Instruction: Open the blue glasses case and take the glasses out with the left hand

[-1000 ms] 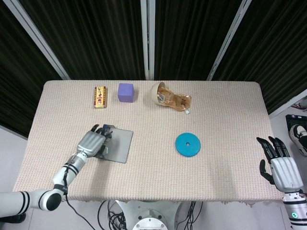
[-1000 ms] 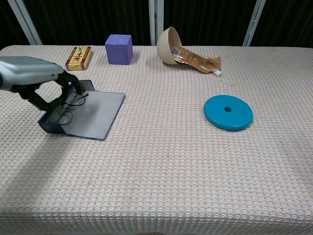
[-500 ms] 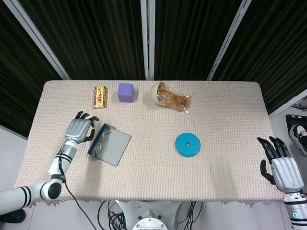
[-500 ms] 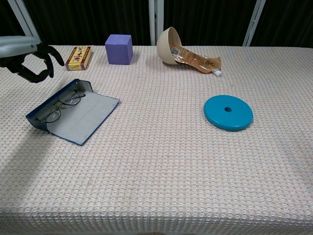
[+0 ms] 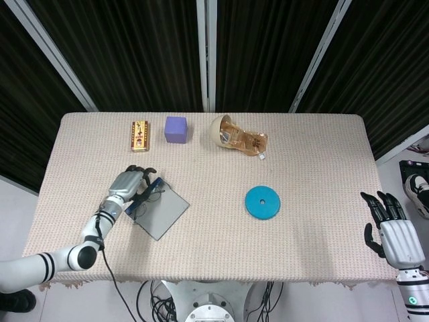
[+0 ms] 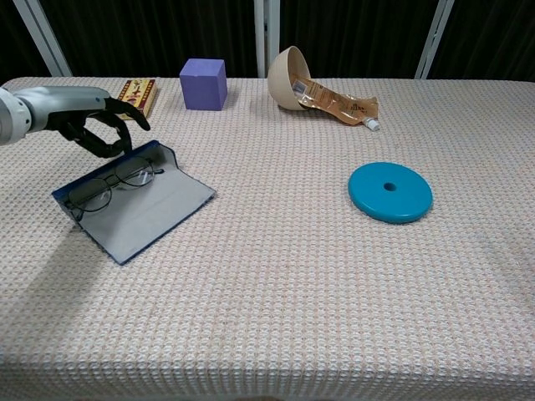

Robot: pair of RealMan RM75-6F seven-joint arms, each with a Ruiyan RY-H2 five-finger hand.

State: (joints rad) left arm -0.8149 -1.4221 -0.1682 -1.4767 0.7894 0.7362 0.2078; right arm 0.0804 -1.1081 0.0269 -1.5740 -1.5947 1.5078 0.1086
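The blue glasses case (image 6: 147, 211) lies open on the left of the table, grey lining up, also seen in the head view (image 5: 161, 213). Dark-rimmed glasses (image 6: 112, 185) lie in its blue tray half, partly hidden by my hand in the head view (image 5: 145, 197). My left hand (image 6: 99, 125) hovers at the case's far rim with its fingers arched and apart, holding nothing; the head view (image 5: 130, 187) shows it at the middle of that rim. My right hand (image 5: 393, 233) hangs beyond the table's front right corner, fingers straight and spread.
Along the far edge stand a yellow box (image 6: 135, 96), a purple cube (image 6: 204, 83) and a beige bowl (image 6: 287, 78) tipped on its side with a capped squeeze tube spilling out. A blue disc (image 6: 389, 191) lies right of centre on the woven table (image 5: 322, 161).
My left hand left the glasses, drew away to the left, then came back to the case's far rim. The case turned and slid slightly. The right hand stayed still.
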